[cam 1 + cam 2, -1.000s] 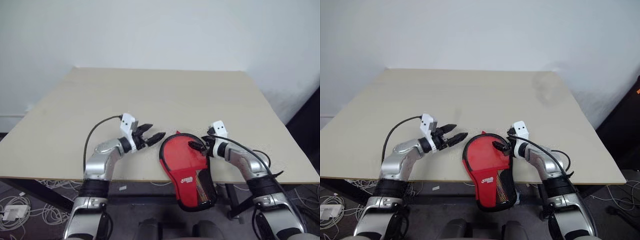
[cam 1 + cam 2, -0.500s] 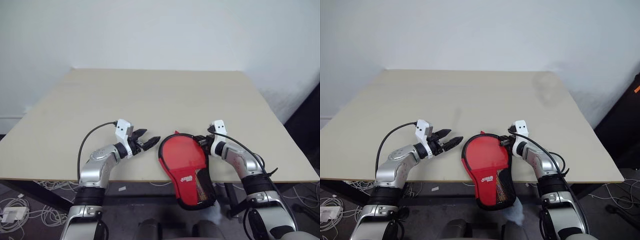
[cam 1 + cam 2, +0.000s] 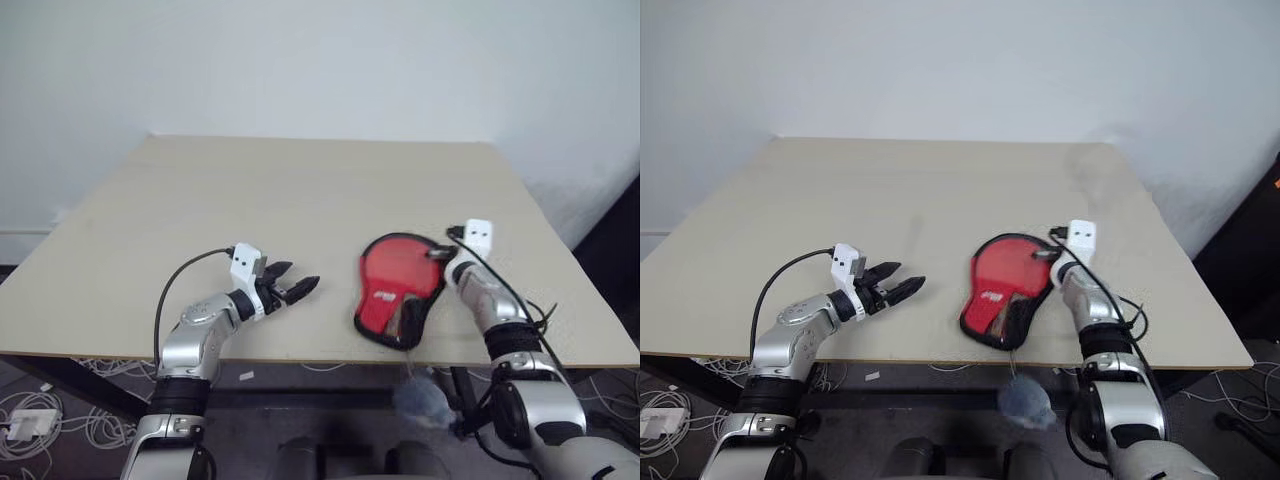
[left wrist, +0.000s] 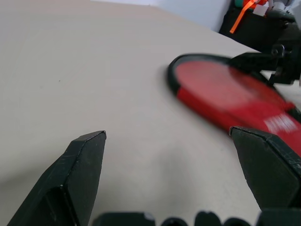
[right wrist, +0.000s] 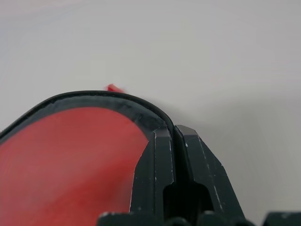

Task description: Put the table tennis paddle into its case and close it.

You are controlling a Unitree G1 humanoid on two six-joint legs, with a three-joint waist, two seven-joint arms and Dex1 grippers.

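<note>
While the table (image 3: pixel 300 190) stretches wide and bare toward the wall, everything sits crowded along its near edge. Most of the beige top, from the far edge down past the middle and out to both side edges, lies open. The case (image 3: pixel 397 288) lies flat, red side up, right of centre on the table, its round end toward the far side and its narrower mesh end reaching the near edge without hanging over. A black rim runs round it, and a small red tab (image 5: pixel 113 88) pokes out past that rim at the round end. The paddle itself cannot be made out. The right gripper (image 3: pixel 443 255) sits at the far right edge of the case, jaws pressed together on the black rim there. The left gripper (image 3: pixel 292 284) hovers well apart from the case on its left, near the front edge, jaws spread wide with nothing between them, bare tabletop separating it from the case.
</note>
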